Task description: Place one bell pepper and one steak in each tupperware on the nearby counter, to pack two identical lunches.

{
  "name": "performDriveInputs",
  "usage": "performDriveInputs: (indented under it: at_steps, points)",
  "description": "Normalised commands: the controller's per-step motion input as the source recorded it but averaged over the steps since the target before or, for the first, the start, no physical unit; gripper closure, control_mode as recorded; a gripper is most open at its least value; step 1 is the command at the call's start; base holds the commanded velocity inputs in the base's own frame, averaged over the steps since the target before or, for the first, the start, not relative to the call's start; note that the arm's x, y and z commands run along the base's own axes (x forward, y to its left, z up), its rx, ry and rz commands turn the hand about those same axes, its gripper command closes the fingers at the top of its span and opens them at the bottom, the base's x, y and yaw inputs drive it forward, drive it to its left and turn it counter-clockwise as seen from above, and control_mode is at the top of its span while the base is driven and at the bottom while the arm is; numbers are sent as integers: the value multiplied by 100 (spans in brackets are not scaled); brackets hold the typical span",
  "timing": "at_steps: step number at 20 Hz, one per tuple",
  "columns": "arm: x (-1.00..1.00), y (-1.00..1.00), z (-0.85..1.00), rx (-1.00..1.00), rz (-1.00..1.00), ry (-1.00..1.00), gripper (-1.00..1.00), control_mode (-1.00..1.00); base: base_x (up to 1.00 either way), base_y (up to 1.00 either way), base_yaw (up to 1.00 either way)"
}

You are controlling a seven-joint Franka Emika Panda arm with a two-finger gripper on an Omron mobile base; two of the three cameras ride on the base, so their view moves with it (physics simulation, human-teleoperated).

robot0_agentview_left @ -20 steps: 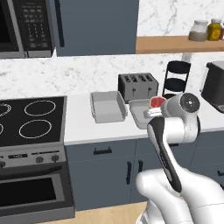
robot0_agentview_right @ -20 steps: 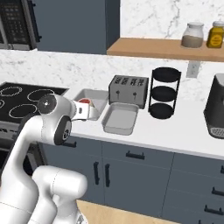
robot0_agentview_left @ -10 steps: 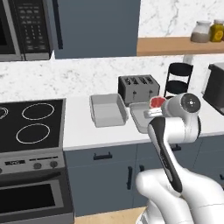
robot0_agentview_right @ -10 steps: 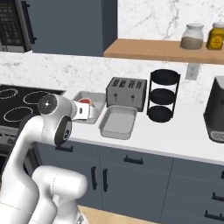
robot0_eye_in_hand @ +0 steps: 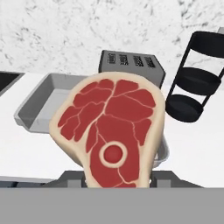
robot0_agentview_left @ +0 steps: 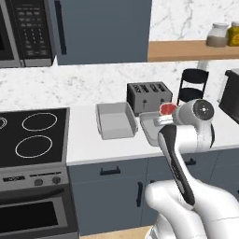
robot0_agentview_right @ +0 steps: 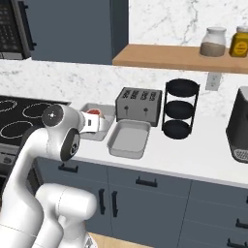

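Observation:
My gripper [robot0_agentview_left: 166,117] is shut on the steak [robot0_eye_in_hand: 111,135], a flat red cut with a pale rim and a round bone. It holds the steak upright above the counter [robot0_agentview_left: 88,140]. Two light-grey tupperware trays lie side by side in front of the toaster. One tupperware [robot0_agentview_left: 115,120] is in plain sight and looks empty. The other tupperware [robot0_agentview_left: 150,127] lies under the hand, partly covered by the arm. From the right, the steak [robot0_agentview_right: 93,112] hangs over the farther tray, with the second tray [robot0_agentview_right: 129,138] beside it. The bell pepper is out of view.
A dark slotted toaster [robot0_agentview_left: 148,95] stands behind the trays, with a black three-tier rack [robot0_agentview_right: 179,107] to its right. The black stovetop [robot0_agentview_left: 32,135] lies to the left. A dark appliance [robot0_agentview_right: 240,131] sits at the far right, and jars stand on the wooden shelf [robot0_agentview_right: 193,55].
The whole picture has shifted slightly, so the base has moved a little. The gripper keeps the steak in the same pose over the trays.

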Motion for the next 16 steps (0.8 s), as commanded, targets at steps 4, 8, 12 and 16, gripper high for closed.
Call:
performDriveInputs:
  at_steps: [4, 8, 12, 16]
  points:
    - [0, 0, 0, 0, 0, 0, 100, 100, 25, -49, 0]
    - [0, 0, 0, 0, 0, 0, 100, 100, 34, -17, 0]
    - [0, 0, 0, 0, 0, 0, 100, 100, 40, -8, 0]
    - [0, 0, 0, 0, 0, 0, 100, 100, 28, -24, 0]
